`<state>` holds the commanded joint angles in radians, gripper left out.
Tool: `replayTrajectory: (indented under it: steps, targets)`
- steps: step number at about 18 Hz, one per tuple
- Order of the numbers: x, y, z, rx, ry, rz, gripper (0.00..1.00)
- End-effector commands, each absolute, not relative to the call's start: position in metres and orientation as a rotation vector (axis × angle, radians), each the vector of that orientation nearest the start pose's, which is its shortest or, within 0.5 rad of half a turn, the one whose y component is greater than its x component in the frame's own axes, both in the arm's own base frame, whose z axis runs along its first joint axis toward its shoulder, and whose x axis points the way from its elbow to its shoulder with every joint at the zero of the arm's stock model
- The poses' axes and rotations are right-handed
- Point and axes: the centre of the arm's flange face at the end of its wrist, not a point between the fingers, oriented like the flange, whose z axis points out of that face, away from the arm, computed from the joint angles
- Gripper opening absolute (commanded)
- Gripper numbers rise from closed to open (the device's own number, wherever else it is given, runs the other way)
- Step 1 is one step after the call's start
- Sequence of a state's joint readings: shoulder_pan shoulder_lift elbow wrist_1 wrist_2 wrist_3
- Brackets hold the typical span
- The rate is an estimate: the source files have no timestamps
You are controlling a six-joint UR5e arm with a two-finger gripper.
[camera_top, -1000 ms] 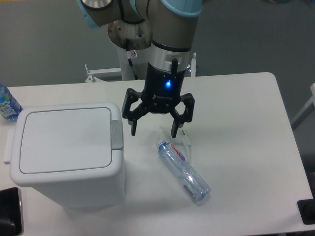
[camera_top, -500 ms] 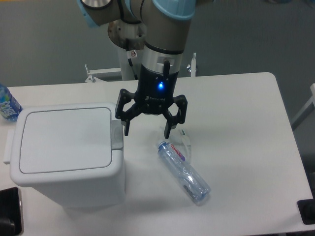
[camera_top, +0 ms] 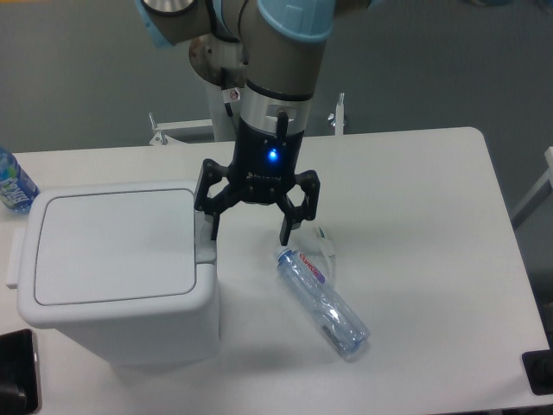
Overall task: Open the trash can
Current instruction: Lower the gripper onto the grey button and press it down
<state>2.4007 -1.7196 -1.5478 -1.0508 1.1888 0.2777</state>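
The trash can (camera_top: 117, 277) is a large white boxy bin at the left of the table, with its flat lid (camera_top: 112, 245) down and a grey push-button tab (camera_top: 205, 245) on its right rim. My gripper (camera_top: 248, 232) hangs open and empty, fingers pointing down. Its left finger (camera_top: 212, 223) is right over the grey tab; I cannot tell whether it touches. Its right finger is over the table beside the can.
A clear plastic bottle (camera_top: 322, 303) lies on its side on the white table (camera_top: 415, 216), just right of the can and below the gripper. Another bottle with a blue label (camera_top: 12, 183) stands at the far left edge. Dark objects sit at the bottom corners.
The gripper has moved left, from above the bottle's cap end toward the can's right rim. Its left finger is now over the grey tab. The lid stays down.
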Motion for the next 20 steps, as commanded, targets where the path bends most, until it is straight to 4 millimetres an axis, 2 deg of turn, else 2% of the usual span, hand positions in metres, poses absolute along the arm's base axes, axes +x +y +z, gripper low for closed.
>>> replayTrajectory:
  steps: [20]
  targets:
    - [-0.3092, 0.5185, 0.4799, -2.545, -0.607, -0.161, 1.0]
